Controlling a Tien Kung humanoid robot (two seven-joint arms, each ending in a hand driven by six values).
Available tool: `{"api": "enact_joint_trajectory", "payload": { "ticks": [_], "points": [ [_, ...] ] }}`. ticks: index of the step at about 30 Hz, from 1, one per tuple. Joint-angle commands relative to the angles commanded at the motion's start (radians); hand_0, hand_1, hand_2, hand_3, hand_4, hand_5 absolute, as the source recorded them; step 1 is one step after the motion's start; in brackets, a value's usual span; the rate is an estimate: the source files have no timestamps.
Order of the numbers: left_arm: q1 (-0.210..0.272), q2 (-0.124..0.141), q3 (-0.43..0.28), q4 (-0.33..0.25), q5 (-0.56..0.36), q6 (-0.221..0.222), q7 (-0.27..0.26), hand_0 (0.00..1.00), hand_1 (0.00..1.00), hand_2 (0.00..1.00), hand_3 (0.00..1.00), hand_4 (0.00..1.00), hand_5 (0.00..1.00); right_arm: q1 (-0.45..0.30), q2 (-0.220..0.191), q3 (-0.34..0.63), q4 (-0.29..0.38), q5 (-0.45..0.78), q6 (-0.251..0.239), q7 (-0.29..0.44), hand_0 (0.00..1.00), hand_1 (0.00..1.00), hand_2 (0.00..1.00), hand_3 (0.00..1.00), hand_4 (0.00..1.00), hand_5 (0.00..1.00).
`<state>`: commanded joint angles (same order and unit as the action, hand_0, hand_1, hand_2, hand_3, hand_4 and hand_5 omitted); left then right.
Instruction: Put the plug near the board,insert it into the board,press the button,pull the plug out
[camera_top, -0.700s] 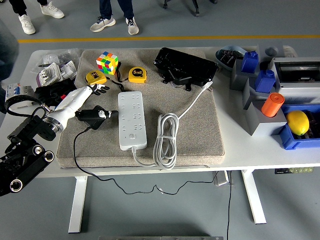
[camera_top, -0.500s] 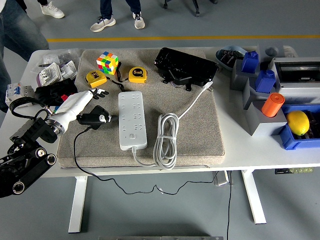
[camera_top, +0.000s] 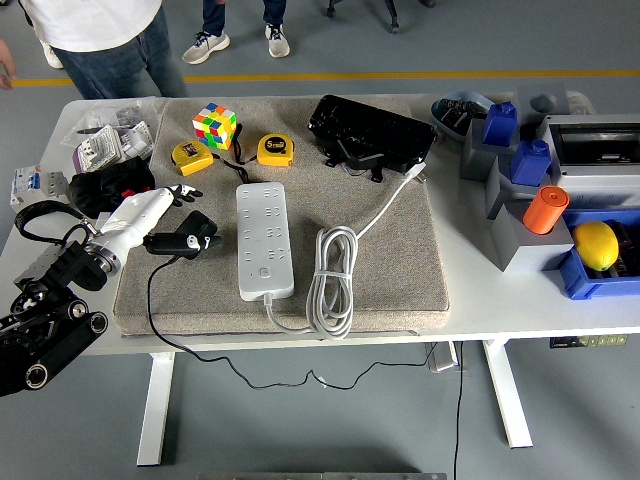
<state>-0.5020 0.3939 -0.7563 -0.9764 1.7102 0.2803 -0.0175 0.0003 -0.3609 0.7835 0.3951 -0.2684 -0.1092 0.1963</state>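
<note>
The left hand (camera_top: 160, 207) has withdrawn leftward, its fingers spread open.

The black plug (camera_top: 186, 238) is lying left of the long white power strip (camera_top: 264, 240), both resting on the grey felt mat (camera_top: 400, 260).

Smooth white plastic power strip (camera_top: 264, 240) on rough grey felt mat (camera_top: 400, 270); glossy black plastic case (camera_top: 370, 135); matt white table (camera_top: 560, 310).

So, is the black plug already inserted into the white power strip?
No, the black plug lies on the grey mat to the left of the white power strip, apart from it, beside the left hand.
</note>
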Motion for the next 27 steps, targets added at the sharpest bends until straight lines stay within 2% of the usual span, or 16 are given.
{"api": "enact_joint_trajectory", "payload": {
  "ticks": [5, 6, 11, 12, 17, 18, 23, 24, 27],
  "points": [
    [-0.001, -0.002, 0.007, 0.017, -0.007, 0.002, 0.007, 0.728, 0.712, 0.743, 0.783, 0.998, 0.58, -0.002, 0.0, 0.002, 0.0, 0.0, 0.0, 0.0, 0.715, 0.715, 0.719, 0.616, 0.998, 0.636],
    [-0.001, -0.003, 0.008, 0.019, -0.011, 0.003, 0.007, 0.665, 0.649, 0.686, 0.758, 0.998, 0.574, -0.002, 0.0, 0.003, 0.0, 0.0, 0.0, 0.0, 0.714, 0.715, 0.719, 0.616, 0.998, 0.635],
    [-0.001, -0.011, 0.016, 0.041, -0.034, 0.016, 0.004, 0.665, 0.649, 0.686, 0.758, 0.998, 0.574, -0.004, 0.002, 0.003, 0.0, 0.0, -0.001, 0.0, 0.714, 0.715, 0.719, 0.616, 0.998, 0.635],
    [-0.001, -0.012, 0.018, 0.045, -0.04, 0.017, 0.004, 0.62, 0.618, 0.652, 0.734, 0.998, 0.55, -0.004, 0.002, 0.004, 0.0, -0.001, -0.001, 0.0, 0.714, 0.716, 0.719, 0.615, 0.998, 0.635],
    [-0.005, -0.018, 0.032, 0.06, -0.063, 0.025, 0.002, 0.62, 0.618, 0.652, 0.734, 0.998, 0.55, -0.005, 0.004, 0.004, 0.0, -0.001, -0.001, 0.001, 0.714, 0.716, 0.719, 0.615, 0.998, 0.635],
    [-0.007, -0.02, 0.032, 0.064, -0.067, 0.026, 0.001, 0.534, 0.585, 0.609, 0.704, 0.998, 0.496, -0.005, 0.004, 0.004, 0.0, -0.002, -0.001, 0.001, 0.714, 0.716, 0.719, 0.615, 0.998, 0.633],
    [-0.018, -0.029, 0.046, 0.08, -0.079, 0.041, 0.0, 0.534, 0.585, 0.609, 0.704, 0.998, 0.496, -0.004, 0.005, 0.008, 0.0, -0.002, -0.001, 0.001, 0.714, 0.716, 0.719, 0.615, 0.998, 0.633],
    [-0.02, -0.031, 0.048, 0.084, -0.081, 0.045, 0.0, 0.519, 0.566, 0.592, 0.674, 0.998, 0.449, -0.004, 0.005, 0.008, 0.0, -0.002, -0.001, 0.001, 0.714, 0.716, 0.719, 0.615, 0.998, 0.633],
    [-0.029, -0.037, 0.056, 0.095, -0.085, 0.053, 0.002, 0.519, 0.566, 0.592, 0.674, 0.998, 0.449, -0.004, 0.005, 0.009, 0.001, -0.002, -0.002, 0.001, 0.714, 0.716, 0.719, 0.615, 0.998, 0.633]
  ]
}}
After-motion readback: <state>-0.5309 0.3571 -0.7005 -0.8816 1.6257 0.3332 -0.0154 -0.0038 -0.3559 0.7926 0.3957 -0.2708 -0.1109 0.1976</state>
